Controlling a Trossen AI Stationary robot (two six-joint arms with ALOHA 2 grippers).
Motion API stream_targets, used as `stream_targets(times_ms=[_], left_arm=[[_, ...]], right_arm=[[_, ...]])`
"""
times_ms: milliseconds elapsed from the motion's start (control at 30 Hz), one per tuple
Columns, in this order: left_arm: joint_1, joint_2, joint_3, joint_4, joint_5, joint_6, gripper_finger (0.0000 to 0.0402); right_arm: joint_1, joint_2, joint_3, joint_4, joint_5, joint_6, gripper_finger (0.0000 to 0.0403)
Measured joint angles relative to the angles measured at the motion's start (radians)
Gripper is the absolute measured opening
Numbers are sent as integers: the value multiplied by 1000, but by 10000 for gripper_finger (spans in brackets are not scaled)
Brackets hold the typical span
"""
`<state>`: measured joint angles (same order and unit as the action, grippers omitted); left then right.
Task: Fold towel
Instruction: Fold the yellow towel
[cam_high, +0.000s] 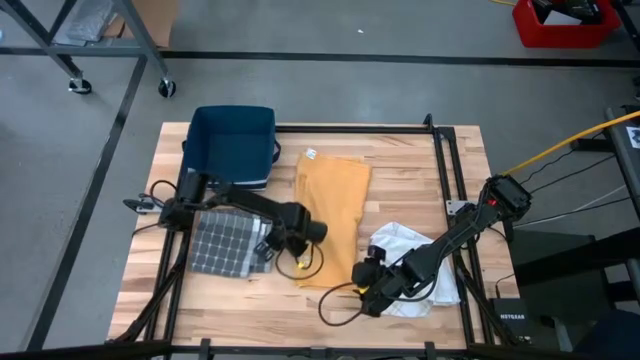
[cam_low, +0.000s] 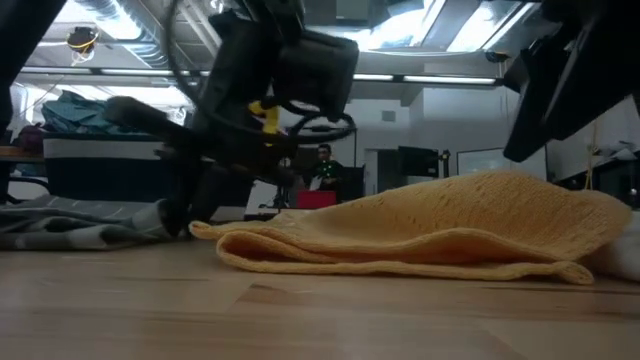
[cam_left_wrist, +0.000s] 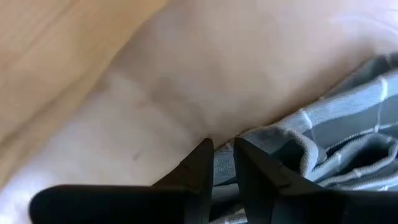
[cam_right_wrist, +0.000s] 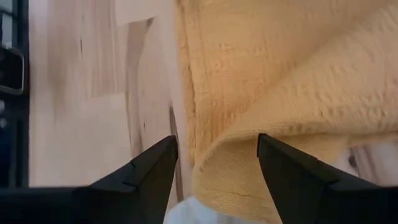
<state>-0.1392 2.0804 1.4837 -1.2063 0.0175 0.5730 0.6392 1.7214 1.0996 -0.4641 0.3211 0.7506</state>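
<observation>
Two grippers — left (cam_left_wrist: 222, 163) jaws nearly closed at grey towel (cam_left_wrist: 348, 155), right (cam_right_wrist: 217, 163) part open above yellow towel (cam_right_wrist: 273, 81).

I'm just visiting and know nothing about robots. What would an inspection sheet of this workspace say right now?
Surface: wooden table, dark frame rails around it.
Job's things: yellow towel lying folded at the table's middle.
Clutter: grey checked cloth on the left; white cloth on the right; dark blue bin at the back.
Grippers: left tool at the grey checked cloth's edge, fingers nearly together; right tool open at the yellow towel's near corner, holding nothing.
Cables: black leads looping off both arms; yellow cable beyond the table's right side.
Surroundings: grey floor, red box, wheeled rack.
</observation>
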Motion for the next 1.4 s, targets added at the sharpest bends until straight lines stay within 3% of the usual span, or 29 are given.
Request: stream_targets(times_ms=[100,300,600,733,933,1167,1400], left_arm=[[-36,-1,0,24,-41,62,56],[-66,-2,0,71,-157,12,63],[-55,-6,-5,216,-264,57,183],[-74,-6,-5,212,-265,19,213],[-129,-6,-4,146,-274,-125,209],[-219,-3,-6,100,-278,-247,204],[-300,-2,-7,161,-289,-227,197]], right_arm=[[0,0,0,0,0,-25,232],[0,0,0,10,0,-25,232],[-25,0,0,77,-16,105,232],[-27,1,0,94,-25,4,232],[-26,35,0,104,-56,-147,232],[-24,62,0,87,-105,-181,232],[-24,64,0,26,-106,-264,232]])
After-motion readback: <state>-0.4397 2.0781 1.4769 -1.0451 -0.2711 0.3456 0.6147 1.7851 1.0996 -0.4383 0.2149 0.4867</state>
